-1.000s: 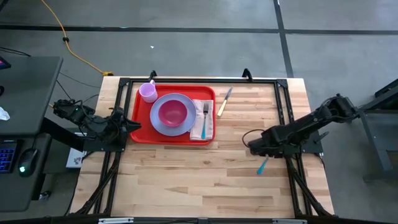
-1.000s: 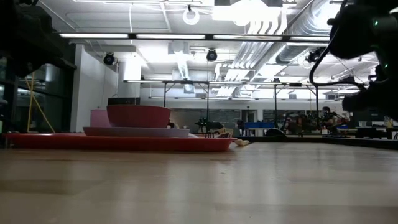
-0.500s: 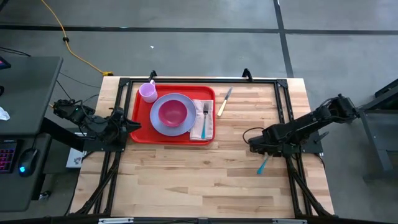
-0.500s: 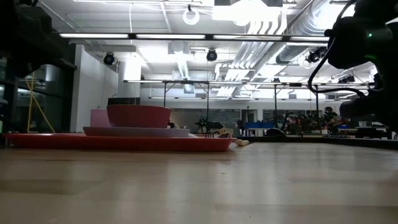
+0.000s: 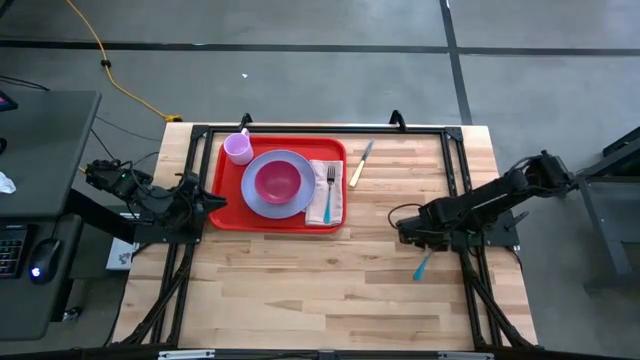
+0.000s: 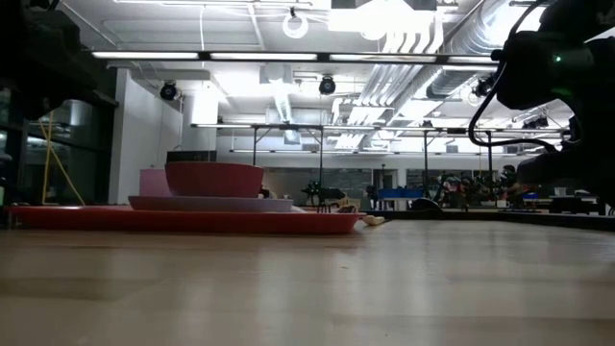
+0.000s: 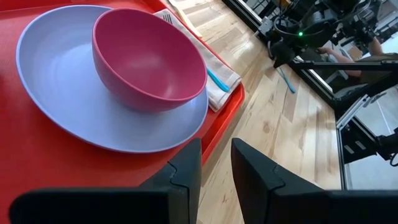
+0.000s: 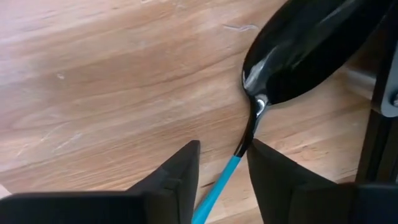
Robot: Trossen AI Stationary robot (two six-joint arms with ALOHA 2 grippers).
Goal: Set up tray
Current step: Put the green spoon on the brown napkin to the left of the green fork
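Right gripper (image 8: 221, 163): fingers a narrow gap apart, straddling the blue handle of a spoon (image 8: 292, 56) just below its dark bowl; whether the pads touch the handle cannot be told. The spoon (image 5: 423, 264) lies flat on the counter (image 5: 330, 290) near its right edge, well apart from the tray. Left gripper (image 7: 214, 180): fingers slightly apart, holding nothing, poised high over the tray's left rim, at the counter's left edge (image 5: 205, 205). Tray (image 5: 222, 212): red, flat, low-rimmed, toward the counter's far left corner; it carries a lavender plate (image 5: 262, 202) with a pink bowl (image 5: 278, 181) on it, a pink cup (image 5: 238, 148) in the tray's far left corner, and a napkin (image 5: 338, 190) with a fork (image 5: 329, 192) along its right side. A knife (image 5: 360, 163) rests on bare counter just beside the tray's far right corner. Handling, by judgement: the spoon is light, stiff and thin, its smooth handle liable to slip or pivot between the pads; best taken mid-handle with the fingers square across it. The loaded tray is stiff, likely slick plastic; take it by the rim only and keep it level. Views: the right wrist view alone shows the spoon's bowl and the fingers around the handle; the high view alone gives the whole layout; the low view shows tray, plate and bowl edge-on, not the spoon.
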